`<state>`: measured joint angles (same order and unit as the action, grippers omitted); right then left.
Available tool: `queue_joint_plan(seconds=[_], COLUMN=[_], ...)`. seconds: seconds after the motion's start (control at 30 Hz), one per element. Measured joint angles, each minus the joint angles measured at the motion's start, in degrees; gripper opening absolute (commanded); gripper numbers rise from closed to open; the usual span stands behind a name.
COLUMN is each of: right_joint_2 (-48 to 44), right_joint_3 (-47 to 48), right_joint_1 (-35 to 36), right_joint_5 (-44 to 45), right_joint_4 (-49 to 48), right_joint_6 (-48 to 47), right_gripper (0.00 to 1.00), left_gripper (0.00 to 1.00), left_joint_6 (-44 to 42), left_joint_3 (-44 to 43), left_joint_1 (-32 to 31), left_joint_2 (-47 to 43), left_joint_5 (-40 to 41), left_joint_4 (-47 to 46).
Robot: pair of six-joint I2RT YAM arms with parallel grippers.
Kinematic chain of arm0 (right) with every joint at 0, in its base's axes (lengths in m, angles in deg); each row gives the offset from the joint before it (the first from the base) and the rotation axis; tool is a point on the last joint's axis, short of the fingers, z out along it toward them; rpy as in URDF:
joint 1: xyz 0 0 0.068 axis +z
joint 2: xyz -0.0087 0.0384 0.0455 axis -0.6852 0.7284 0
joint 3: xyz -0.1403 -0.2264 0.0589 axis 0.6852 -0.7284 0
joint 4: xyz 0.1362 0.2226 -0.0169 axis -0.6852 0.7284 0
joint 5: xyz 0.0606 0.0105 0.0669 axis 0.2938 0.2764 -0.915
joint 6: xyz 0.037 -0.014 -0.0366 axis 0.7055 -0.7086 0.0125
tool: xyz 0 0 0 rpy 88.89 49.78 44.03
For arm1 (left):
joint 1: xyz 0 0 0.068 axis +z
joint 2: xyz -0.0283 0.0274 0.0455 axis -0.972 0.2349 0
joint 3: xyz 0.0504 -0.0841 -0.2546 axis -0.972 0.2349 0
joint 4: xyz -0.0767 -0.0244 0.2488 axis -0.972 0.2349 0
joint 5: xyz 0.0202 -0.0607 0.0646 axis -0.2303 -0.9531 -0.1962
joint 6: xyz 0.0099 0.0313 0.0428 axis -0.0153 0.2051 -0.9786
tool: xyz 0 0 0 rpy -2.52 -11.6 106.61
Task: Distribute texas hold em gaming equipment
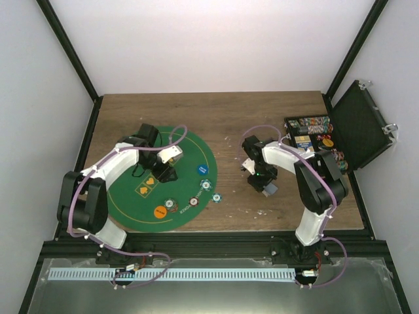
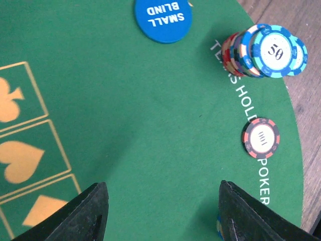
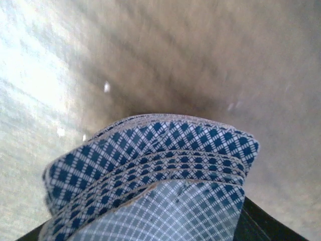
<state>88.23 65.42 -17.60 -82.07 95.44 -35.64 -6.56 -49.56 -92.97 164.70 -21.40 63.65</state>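
My left gripper is open and empty, hovering low over the green felt mat. Ahead of it lie a blue "small blind" disc, a leaning stack of chips topped by a teal one and a single red-white chip. In the top view it is over the mat's middle. My right gripper is shut on a fanned deck of playing cards with blue-white diamond backs, held low over the bare wood right of the mat.
An orange disc, a small chip stack and a teal chip just off the mat lie near the mat's front edge. The open black case with rows of chips stands at the right back.
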Motion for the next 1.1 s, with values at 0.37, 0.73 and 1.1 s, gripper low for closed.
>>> queue_joint_plan(seconds=[0.37,0.73,1.1], right_joint_2=[7.63,9.31,-6.34], right_joint_3=[10.82,13.6,12.04], right_joint_1=[2.56,4.59,4.0], right_joint_5=[-0.02,-2.64,-11.13], right_joint_4=[-6.14,-15.82,-21.44], right_joint_6=[-6.51,-9.68,-2.21], right_gripper=[0.57,1.0,1.0], left_gripper=[0.63,0.63,0.65], left_joint_6=[0.09,0.02,-1.66], left_joint_3=[0.0,-0.02,-5.51], left_joint_1=[3.76,3.78,3.78], left_joint_2=[-1.22,-1.22,-1.2], left_joint_5=[-0.61,-0.83,-2.54], left_joint_4=[0.31,1.16,4.42])
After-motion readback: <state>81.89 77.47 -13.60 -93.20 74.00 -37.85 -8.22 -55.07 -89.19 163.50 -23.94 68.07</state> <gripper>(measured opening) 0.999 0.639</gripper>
